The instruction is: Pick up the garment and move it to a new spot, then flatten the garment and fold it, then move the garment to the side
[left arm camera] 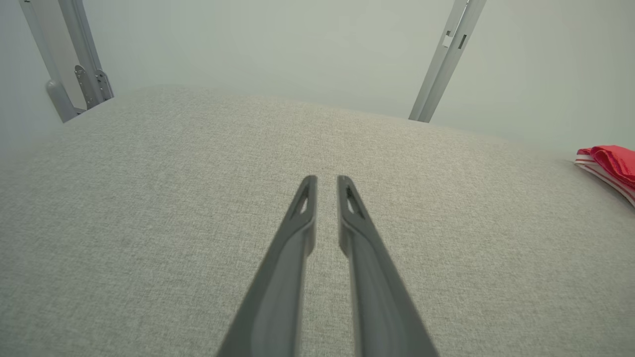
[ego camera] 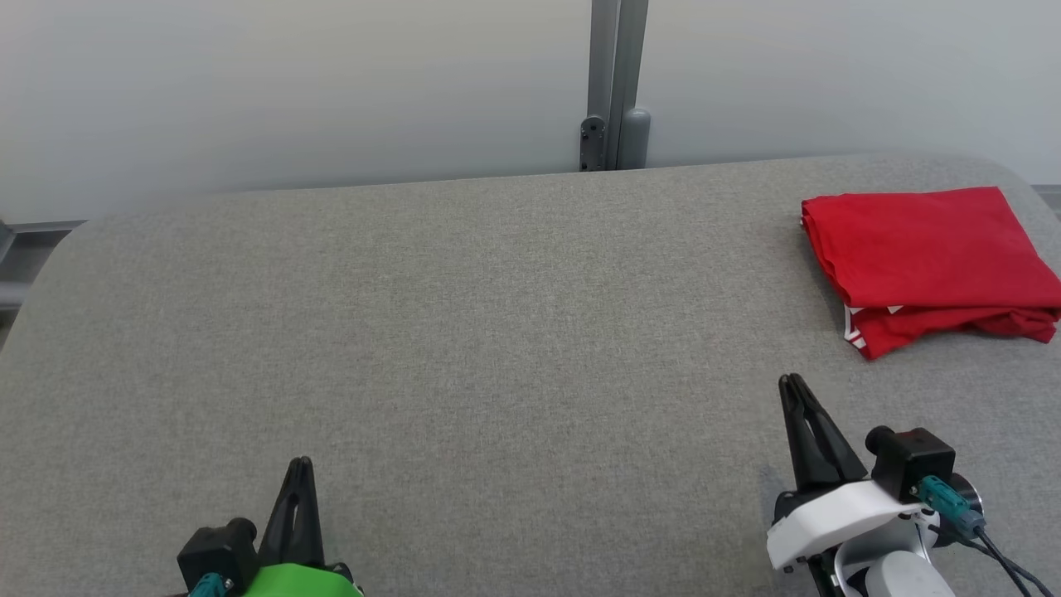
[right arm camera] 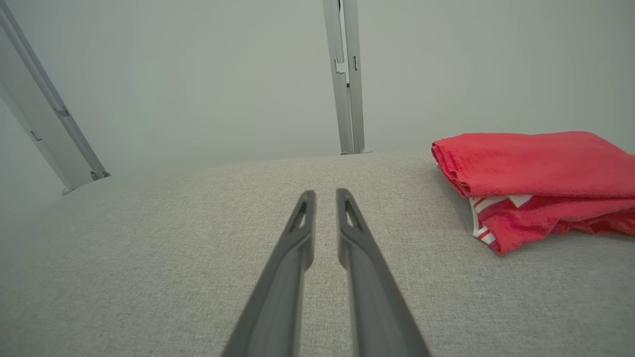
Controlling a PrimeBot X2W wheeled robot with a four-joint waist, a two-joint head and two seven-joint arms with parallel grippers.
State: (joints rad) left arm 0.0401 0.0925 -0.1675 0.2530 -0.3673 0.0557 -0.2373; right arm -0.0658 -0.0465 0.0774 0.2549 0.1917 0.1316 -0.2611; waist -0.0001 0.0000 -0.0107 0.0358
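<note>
A folded red garment with white trim lies flat at the far right of the grey padded table. In the right wrist view the garment sits ahead and to the right of my fingers, and in the left wrist view its edge shows at the right border. My right gripper hovers low over the table, nearer than the garment and apart from it, shut and holding nothing. Near the front edge at the lower left, my left gripper is also shut and holds nothing.
A grey metal post stands behind the table's far edge against a pale wall. The table's corners are rounded, and the garment lies close to its right edge.
</note>
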